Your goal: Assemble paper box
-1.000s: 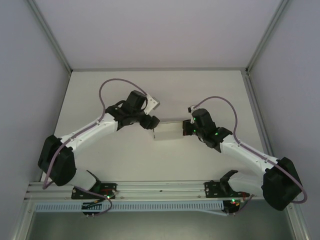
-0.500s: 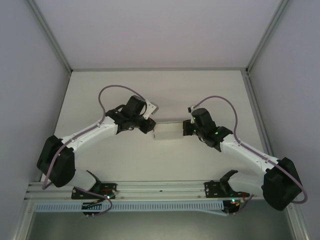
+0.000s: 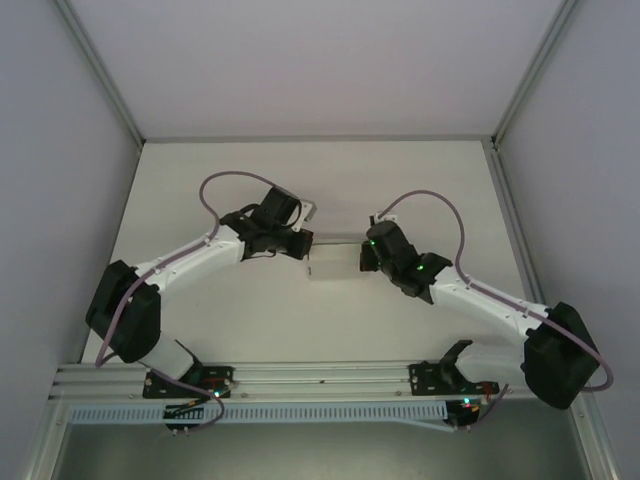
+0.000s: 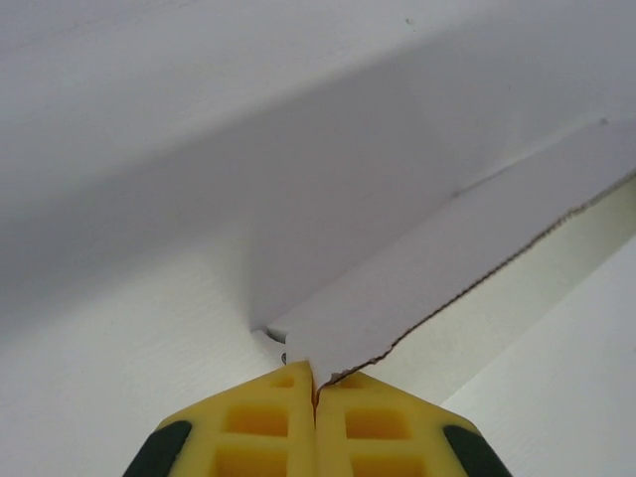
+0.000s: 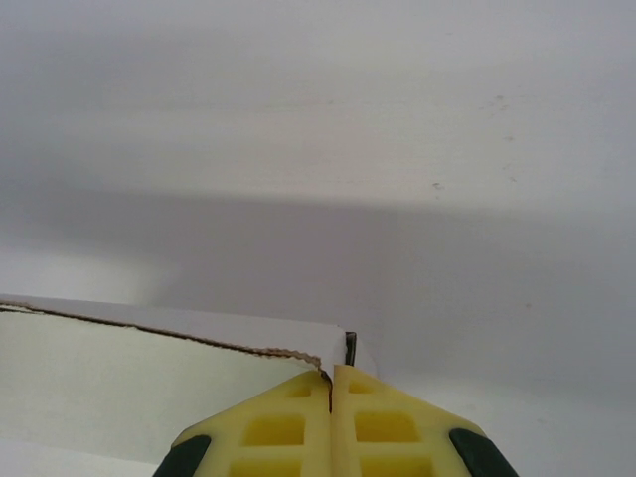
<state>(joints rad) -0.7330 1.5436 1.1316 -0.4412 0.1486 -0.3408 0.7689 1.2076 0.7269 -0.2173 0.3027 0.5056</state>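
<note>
From above, the paper box [image 3: 335, 262] is sitting mid-way across the worktop [image 3: 420, 180], its long axis running left to right. The left pincer [image 3: 303, 246] and right pincer [image 3: 366, 256] are holding opposite ends, probably to steady it for folding.

Left wrist: the left pincer [image 4: 315, 386] is clamping a panel corner.

Right wrist: the right pincer [image 5: 333, 378] is clamping a card edge.

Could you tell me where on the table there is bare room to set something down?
The table is bare in the far strip up to the back wall, and in the near patch between the paper box and the base rail. It is crowded at the middle, where the left gripper and right gripper pinch the box ends.
</note>
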